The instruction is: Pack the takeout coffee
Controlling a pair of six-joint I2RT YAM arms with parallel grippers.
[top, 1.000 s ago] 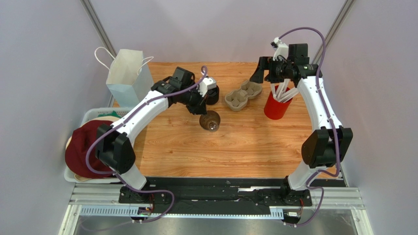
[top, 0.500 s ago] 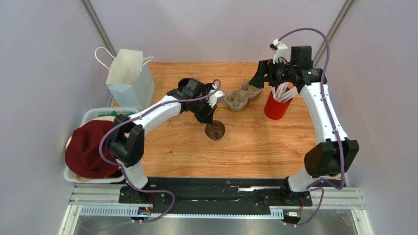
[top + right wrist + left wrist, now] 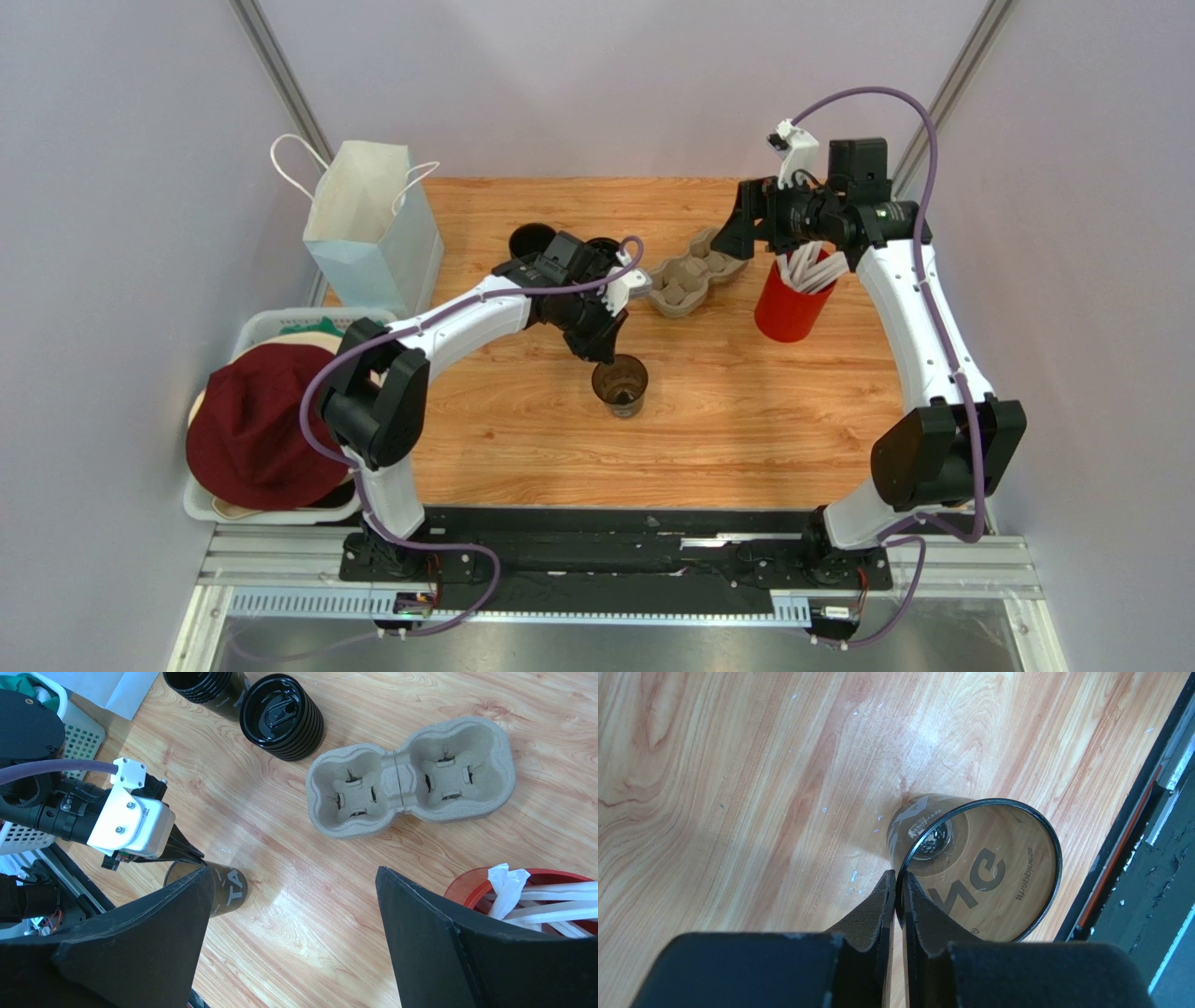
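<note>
The takeout coffee [image 3: 619,384] is a small black cup, brown inside, with no lid on it, standing upright at the middle of the wooden table. My left gripper [image 3: 606,353] is shut on its far rim; in the left wrist view the fingertips [image 3: 889,885] pinch the rim of the cup [image 3: 990,875], one inside and one outside. My right gripper [image 3: 730,231] hovers open above the far right of the table, its jaws [image 3: 293,875] wide apart with nothing between them. The cup [image 3: 224,889] shows beside its left finger.
A white paper bag [image 3: 368,224] stands at the far left. A taller black cup [image 3: 203,686] and a stack of black lids [image 3: 281,716] sit at the back. A pulp cup carrier [image 3: 410,777], a red cup of straws [image 3: 793,301] and a basket with a maroon hat [image 3: 260,420] are nearby.
The left gripper has lowered the cup onto the table. The right gripper has shifted slightly and stays open.
</note>
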